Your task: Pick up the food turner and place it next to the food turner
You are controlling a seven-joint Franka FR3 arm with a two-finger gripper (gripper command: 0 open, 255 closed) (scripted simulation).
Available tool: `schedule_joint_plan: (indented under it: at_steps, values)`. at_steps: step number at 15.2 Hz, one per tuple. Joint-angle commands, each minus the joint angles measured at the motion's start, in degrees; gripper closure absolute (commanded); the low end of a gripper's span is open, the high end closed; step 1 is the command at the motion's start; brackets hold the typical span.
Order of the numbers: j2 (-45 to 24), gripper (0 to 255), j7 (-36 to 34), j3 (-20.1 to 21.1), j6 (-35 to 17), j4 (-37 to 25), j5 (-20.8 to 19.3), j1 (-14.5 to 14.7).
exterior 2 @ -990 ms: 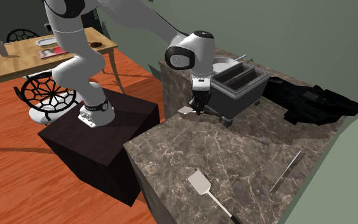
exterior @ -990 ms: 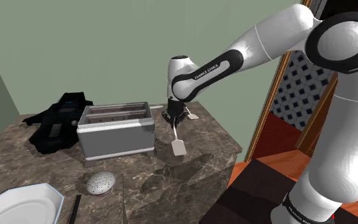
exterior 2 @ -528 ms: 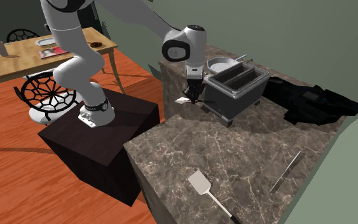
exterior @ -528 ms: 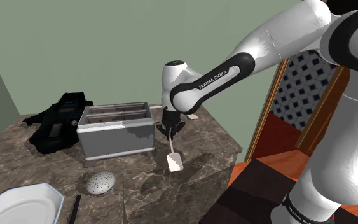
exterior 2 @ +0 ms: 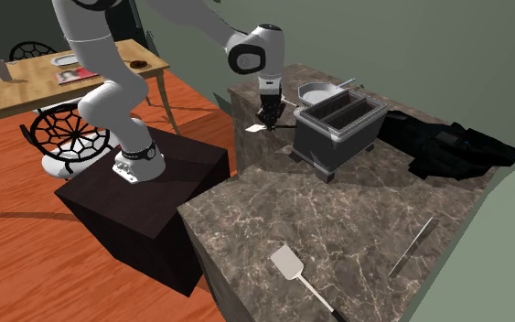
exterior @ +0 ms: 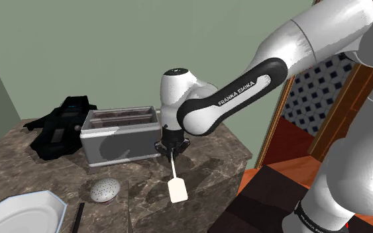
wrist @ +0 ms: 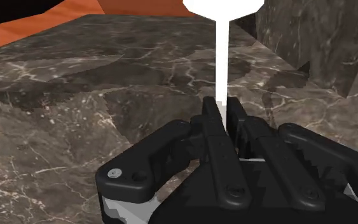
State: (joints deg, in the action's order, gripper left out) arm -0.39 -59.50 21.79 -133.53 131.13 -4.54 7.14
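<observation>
White food turner (exterior: pixel 176 190) clamped in gripper (exterior: pixel 171 151), far end cropped in wrist view.

toaster (exterior: pixel 120 136) on marble counter (exterior: pixel 211 162) | black bag (exterior: pixel 59 126) beside toaster | white plate (exterior: pixel 19 213) on counter

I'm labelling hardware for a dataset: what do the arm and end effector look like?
The arm has rounded white links and dark joint bands, one lettered FRANKA EMIKA in white. The end effector is all black, with two narrow fingers and visible screws.
</observation>
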Motion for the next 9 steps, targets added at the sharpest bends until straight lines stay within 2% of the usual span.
schedule_joint_plan:
  at_steps: [1, 9]
  values:
    - [0.3, 255, -3.1, 1.5, 0.0, 0.4, 0.0, 1.5]
    - [-0.2, 255, -15.2, 7.4, 1.1, -0.3, -0.7, 7.3]
